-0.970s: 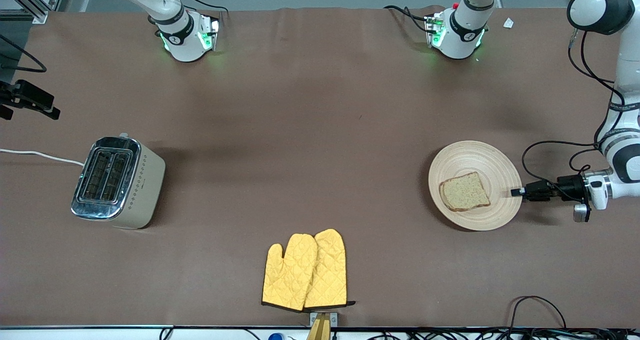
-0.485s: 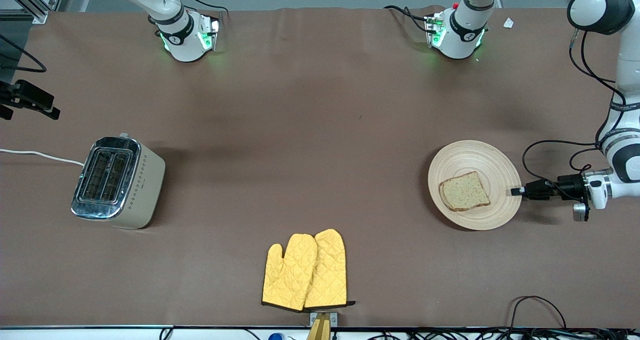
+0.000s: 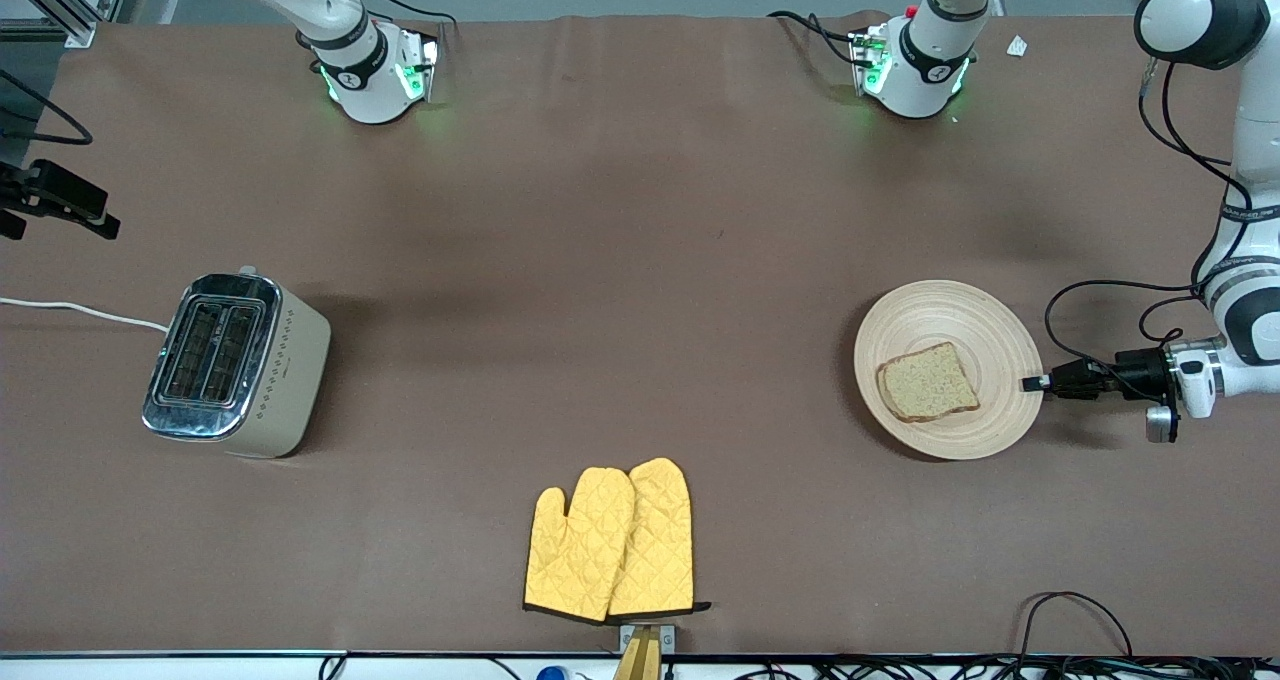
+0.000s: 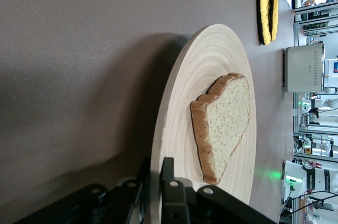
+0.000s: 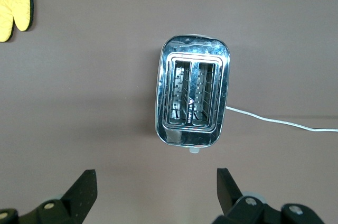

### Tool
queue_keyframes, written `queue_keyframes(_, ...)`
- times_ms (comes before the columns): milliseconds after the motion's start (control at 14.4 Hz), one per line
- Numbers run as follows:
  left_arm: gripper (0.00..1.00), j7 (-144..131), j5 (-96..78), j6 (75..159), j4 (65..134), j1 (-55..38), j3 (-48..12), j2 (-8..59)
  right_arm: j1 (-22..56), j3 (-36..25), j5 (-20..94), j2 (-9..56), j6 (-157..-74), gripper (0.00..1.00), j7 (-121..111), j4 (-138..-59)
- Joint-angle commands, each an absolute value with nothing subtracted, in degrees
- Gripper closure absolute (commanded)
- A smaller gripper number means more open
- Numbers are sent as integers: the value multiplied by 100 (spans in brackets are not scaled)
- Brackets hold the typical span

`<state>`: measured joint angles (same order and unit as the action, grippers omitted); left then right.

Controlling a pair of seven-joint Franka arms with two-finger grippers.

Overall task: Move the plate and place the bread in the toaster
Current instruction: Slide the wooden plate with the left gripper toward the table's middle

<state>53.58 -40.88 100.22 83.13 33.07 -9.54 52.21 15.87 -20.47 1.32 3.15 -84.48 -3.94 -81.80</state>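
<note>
1. The left gripper (image 3: 1032, 383) is clamped on the rim of the plate (image 3: 940, 310) at the plate's three o'clock in the front view; the left wrist view shows one finger above the rim and one below it, so the plate can likely be dragged or lifted without touching the food.
2. The bread (image 3: 928, 383) lies flat on the plate, off-centre toward eight o'clock and away from the gripped edge, apart from the fingertips (image 4: 168, 170).
3. The plate sits toward the left arm's end of the table; the toaster (image 3: 235, 363) stands well apart toward the right arm's end, slots up and empty, its cord (image 3: 80, 310) trailing off at nine o'clock.
4. The right gripper (image 5: 153, 189) hangs over the toaster with its fingers spread wide and nothing between them, probably waiting to take the slice.
5. Bare brown table (image 3: 620, 290) stretches between plate and toaster, giving a free lane for a slide.
6. The yellow oven mitts (image 3: 610, 540) lie nearer the front camera, at about six o'clock of that lane, and look clear of a straight path.
</note>
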Motion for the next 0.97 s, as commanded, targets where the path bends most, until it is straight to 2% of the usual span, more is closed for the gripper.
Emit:
queue_keyframes(0, 96, 5282, -4034, 9932, 8297, 3313, -976, 5168, 1512, -2013, 229, 255, -8446, 0, -378, -8253)
queue_keyframes(208, 99, 5282, -4052, 9923, 8279, 3313, -1002, 5115, 1512, -2004, 229, 255, -8446, 0, -378, -8253)
queue_keyframes(900, 98, 4667, -4069, 9800, 8279, 3340, -1968, 4764, 1503, -2013, 237, 255, -8446, 0, -387, -8253)
